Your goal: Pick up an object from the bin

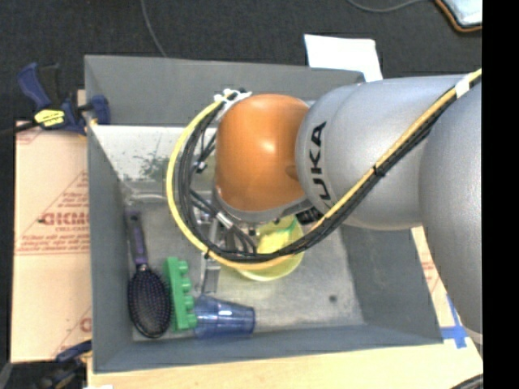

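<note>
Grey bin (361, 294), round yellow thing (272, 267) (mostly hidden) under orange-capped arm (259, 152)

In the near left corner of the grey metal bin (105, 233) lies a black oval hairbrush with a purple handle (149, 305). Just right of it are a green plastic block (180, 294) and a translucent blue cup on its side (223, 318). A white paper sheet (342, 53) lies beyond the far rim.

The arm (389, 160) enters from the right of the frame. Its orange cover (255, 148) sits over the centre of the grey bin (109, 217). The gripper (212, 270) is low, just left of a yellow-green round container (276, 254). At lower left lie a black hairbrush (147, 302), a green block (182, 294) and a blue cup (223, 318) on its side.
</note>
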`<state>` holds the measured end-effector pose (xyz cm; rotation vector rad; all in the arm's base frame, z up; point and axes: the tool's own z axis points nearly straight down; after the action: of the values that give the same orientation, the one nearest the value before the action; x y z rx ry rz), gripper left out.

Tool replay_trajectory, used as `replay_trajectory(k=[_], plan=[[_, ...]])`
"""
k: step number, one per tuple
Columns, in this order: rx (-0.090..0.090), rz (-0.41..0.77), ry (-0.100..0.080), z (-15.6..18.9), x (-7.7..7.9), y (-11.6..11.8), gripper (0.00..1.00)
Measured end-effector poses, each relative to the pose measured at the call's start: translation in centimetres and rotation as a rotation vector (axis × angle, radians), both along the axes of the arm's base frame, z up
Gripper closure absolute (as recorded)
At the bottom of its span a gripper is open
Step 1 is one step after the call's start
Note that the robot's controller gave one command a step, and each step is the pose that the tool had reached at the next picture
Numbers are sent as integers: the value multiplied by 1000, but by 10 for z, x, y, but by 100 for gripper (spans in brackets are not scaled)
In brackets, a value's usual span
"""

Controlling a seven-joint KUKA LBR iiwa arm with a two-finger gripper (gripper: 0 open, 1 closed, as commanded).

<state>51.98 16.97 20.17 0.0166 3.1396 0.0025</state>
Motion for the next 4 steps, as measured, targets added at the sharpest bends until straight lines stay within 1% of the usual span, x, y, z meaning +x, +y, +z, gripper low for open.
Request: replay_trajectory(k=[1, 2, 3, 4], plan=[[0, 0, 0, 0, 0, 0, 0], [0, 14, -6, -17, 112, -35, 0], [1, 7, -12, -23, 117, -60, 0], [2, 266, -18, 18, 69, -2, 0]])
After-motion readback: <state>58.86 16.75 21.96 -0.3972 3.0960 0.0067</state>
